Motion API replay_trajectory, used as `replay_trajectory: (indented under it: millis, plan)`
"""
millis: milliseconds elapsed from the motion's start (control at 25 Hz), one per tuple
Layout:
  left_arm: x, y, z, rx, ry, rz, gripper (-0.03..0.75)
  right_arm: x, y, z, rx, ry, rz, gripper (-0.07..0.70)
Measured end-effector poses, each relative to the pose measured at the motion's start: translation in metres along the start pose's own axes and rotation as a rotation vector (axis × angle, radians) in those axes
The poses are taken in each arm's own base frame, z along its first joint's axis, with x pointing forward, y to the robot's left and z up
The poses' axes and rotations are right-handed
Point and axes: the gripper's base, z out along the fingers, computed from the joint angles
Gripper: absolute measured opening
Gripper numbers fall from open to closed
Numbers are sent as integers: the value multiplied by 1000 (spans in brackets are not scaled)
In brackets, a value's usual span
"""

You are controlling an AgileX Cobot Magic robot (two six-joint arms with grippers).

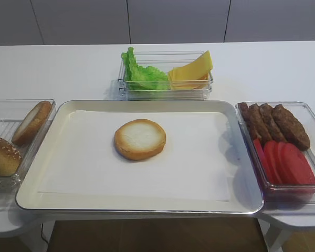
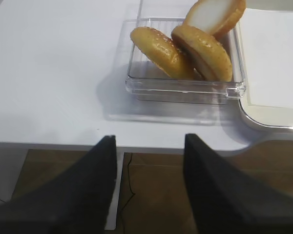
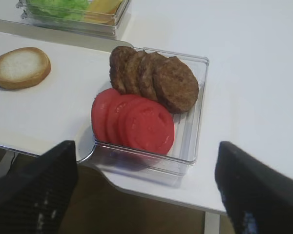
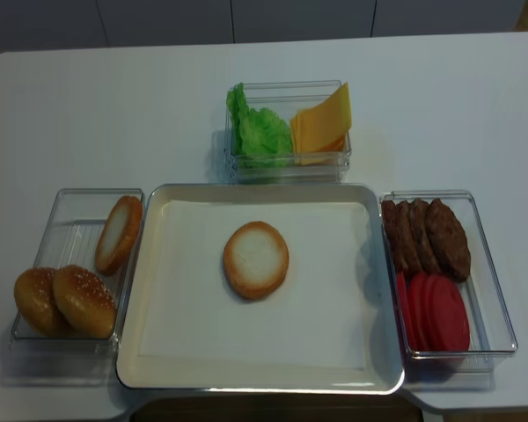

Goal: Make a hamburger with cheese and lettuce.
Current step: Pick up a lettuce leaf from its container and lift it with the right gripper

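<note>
Hamburger: bun half, pale cut face up, lying flat near the middle of the tray, on the white paper liner; nothing on it

Nearest, off the tray's front corners: left hand and right hand, both hanging past the tabletop edge, over the floor. Fingers of the left stand apart, gap empty. Right fingers spread wide, also empty. Neither hand shows in the overhead views

Left of the tray: clear bin with two sesame-seeded bun tops at its near end and one more bun half propped on edge at its far end

Right of the tray: clear bin with tomato slices overlapping at the near end, brown patties overlapping beyond them

Behind the tray: clear bin touching or just off the tray's far rim; lettuce in its left half, cheese slices leaning in its right half, one corner above the bin wall
</note>
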Motion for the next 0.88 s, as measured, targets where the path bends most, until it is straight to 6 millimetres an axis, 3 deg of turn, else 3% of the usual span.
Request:
replay_trajectory:
  millis: [200, 640, 880]
  plan:
    - [0, 0, 0, 0, 0, 0, 336, -11, 1, 14, -59, 59, 22, 696]
    - [0, 0, 0, 0, 0, 0, 336, -83, -3, 56, -185, 252, 96, 696]
    - [0, 0, 0, 0, 0, 0, 336, -96, -3, 86, -259, 339, 147, 696]
